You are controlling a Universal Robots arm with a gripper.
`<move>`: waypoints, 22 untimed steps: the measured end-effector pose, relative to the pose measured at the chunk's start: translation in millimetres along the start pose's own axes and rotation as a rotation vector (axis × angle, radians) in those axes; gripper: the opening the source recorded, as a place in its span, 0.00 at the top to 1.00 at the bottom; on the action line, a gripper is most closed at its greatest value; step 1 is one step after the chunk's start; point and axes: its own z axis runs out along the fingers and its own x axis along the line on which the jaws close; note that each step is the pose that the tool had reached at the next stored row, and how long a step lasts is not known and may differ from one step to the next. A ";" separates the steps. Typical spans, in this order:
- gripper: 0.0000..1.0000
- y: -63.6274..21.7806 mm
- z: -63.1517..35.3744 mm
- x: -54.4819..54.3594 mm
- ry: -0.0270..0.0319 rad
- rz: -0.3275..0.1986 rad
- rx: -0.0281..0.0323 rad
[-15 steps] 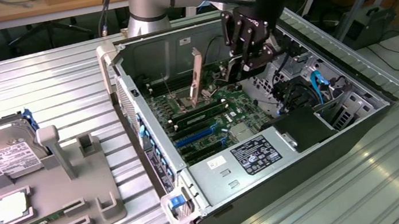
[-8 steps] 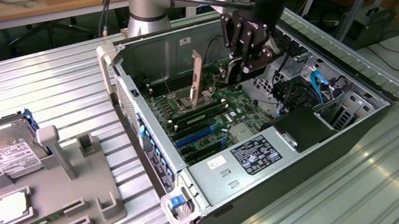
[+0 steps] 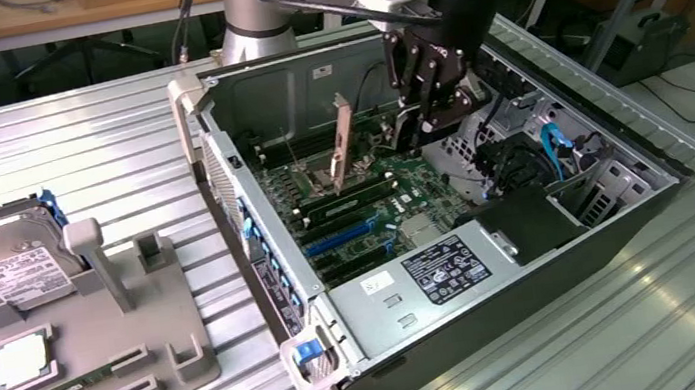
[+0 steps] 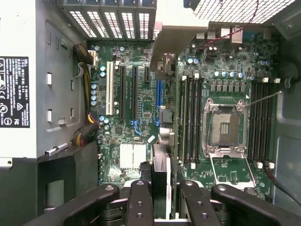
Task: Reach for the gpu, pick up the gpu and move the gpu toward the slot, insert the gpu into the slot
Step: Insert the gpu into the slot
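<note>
My gripper reaches down inside the open computer case and is shut on the gpu. The gpu is a thin card with a pale bracket, held upright on edge above the green motherboard. In the wrist view the gpu runs edge-on away from between my fingers, with its bracket at the far end. The slot, a long narrow blue strip, lies directly beside the card's edge line and is partly hidden by it. Two blue strips show on the board below the card in the exterior view.
The case walls and the power supply close in the board. Black memory slots and the processor socket lie beside the card. Outside the case, a hard drive stands in a grey holder.
</note>
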 end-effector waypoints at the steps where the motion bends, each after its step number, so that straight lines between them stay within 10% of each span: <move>1: 0.72 0.0 2.0 1.5 -0.0001 0.000 0.0000; 10: 0.72 -0.2 17.1 0.2 0.0057 0.001 -0.0061; 18: 0.72 -0.6 27.0 0.3 0.0092 0.001 -0.0363; 22: 0.72 -0.9 33.6 0.4 0.0091 0.001 -0.0405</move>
